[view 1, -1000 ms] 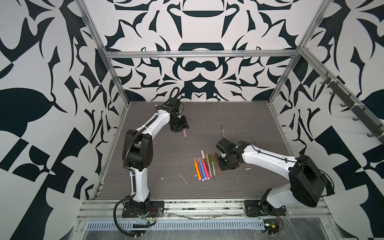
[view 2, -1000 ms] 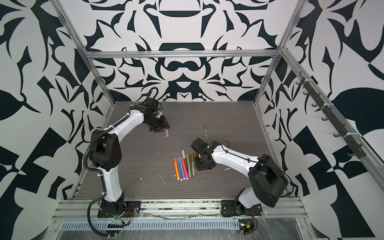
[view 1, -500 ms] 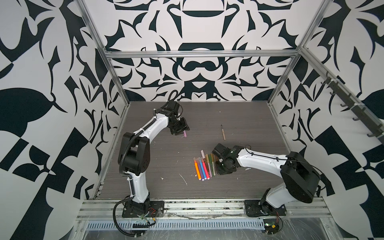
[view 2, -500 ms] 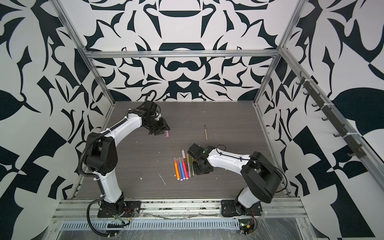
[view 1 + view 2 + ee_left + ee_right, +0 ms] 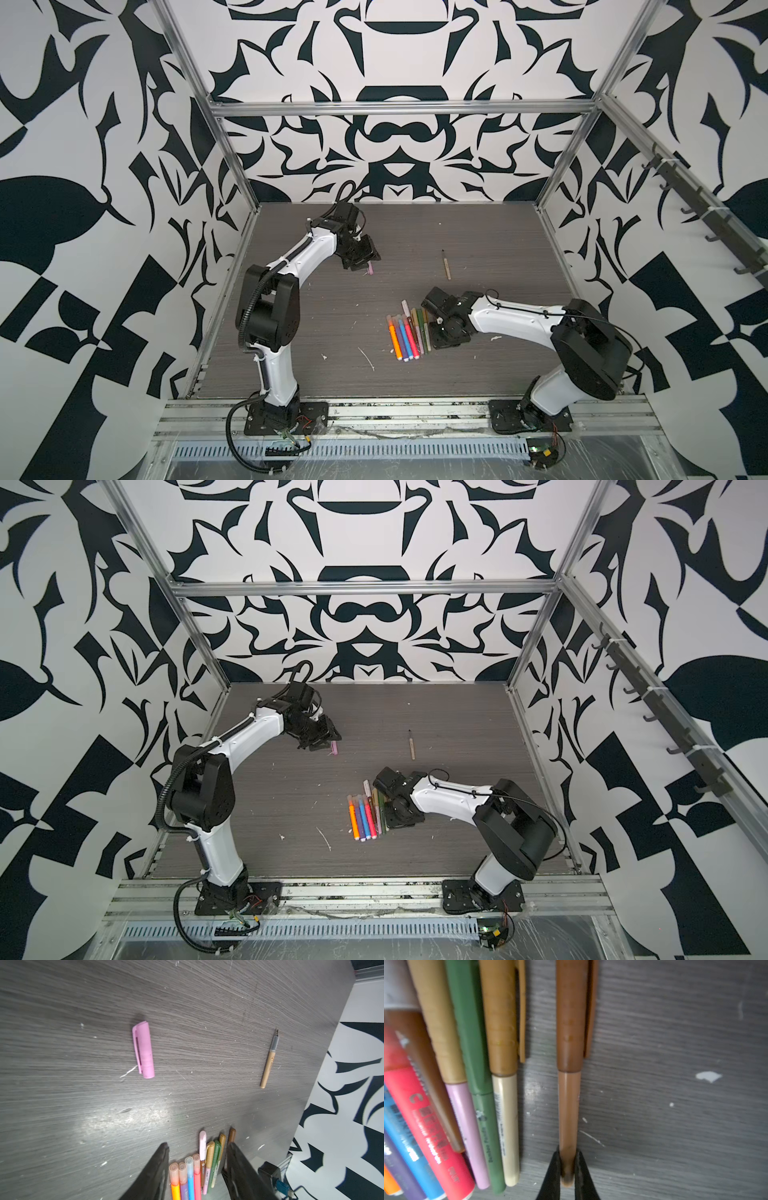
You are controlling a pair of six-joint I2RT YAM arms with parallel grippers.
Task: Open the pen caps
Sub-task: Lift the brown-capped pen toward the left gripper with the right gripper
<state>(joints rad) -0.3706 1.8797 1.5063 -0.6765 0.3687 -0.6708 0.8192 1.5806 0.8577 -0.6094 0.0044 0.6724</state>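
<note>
On green pen (image 5: 483,1126), blurred lettering, right fingers (image 5: 550,1176) pinching brown pen (image 5: 569,1105)

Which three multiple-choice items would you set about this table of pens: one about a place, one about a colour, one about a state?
1. Where does the loose pink cap lie?
A. alone on the table, apart from the row of pens
B. on the wall hooks
C. on the front rail

2. What colour is the pen held by the right gripper?
A. green
B. blue
C. brown

3. In what state is the tan pen that lies by itself?
A. capped
B. uncapped, tip bare
C. broken in two

Answers:
1 A: the left wrist view shows bare table all around the pink cap.
2 C: the right wrist view shows the jaws shut on the brown pen.
3 B: its dark tip shows and no cap is on it.
</note>
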